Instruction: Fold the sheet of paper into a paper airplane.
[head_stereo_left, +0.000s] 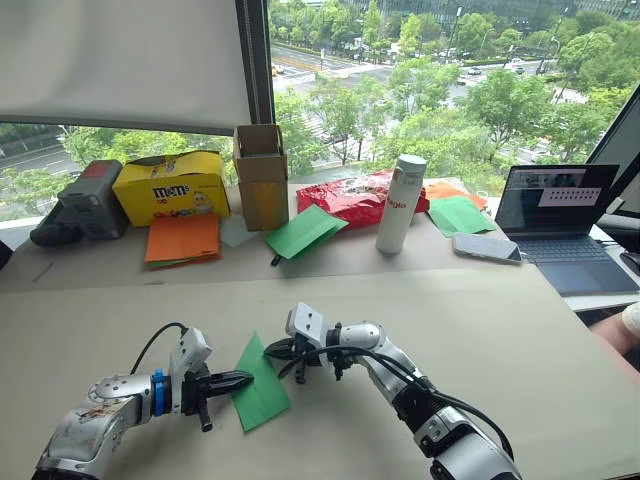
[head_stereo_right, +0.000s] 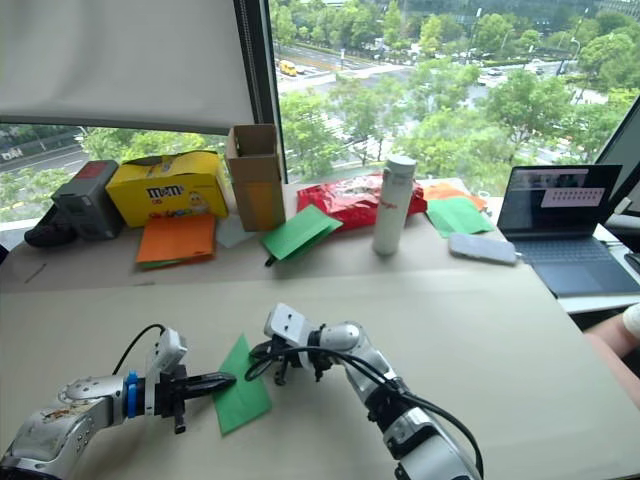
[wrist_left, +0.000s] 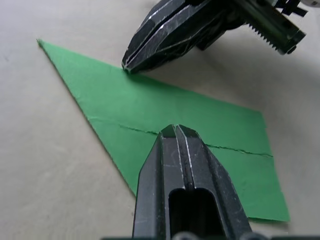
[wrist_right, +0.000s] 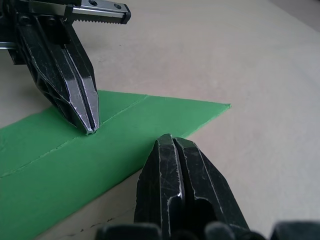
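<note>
Green sheet of paper between two closed grippers.

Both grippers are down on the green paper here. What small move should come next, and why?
Probably slide the left gripper along the crease to sharpen it. The sheet of paper lies folded flat; both grippers are shut, the left tip on the crease line, the right gripper pinning its edge.

Sheet of paper: thin matt green paper, one fine crease line across it. Table: matt beige surface, smooth. Left gripper: black fingers, scuffed, dull sheen, look like hard plastic. Right gripper: same black scratched finish. Bottle: white, smooth, satin. Snack bag: red, glossy, crinkled. Box: plain brown cardboard, matt.
</note>
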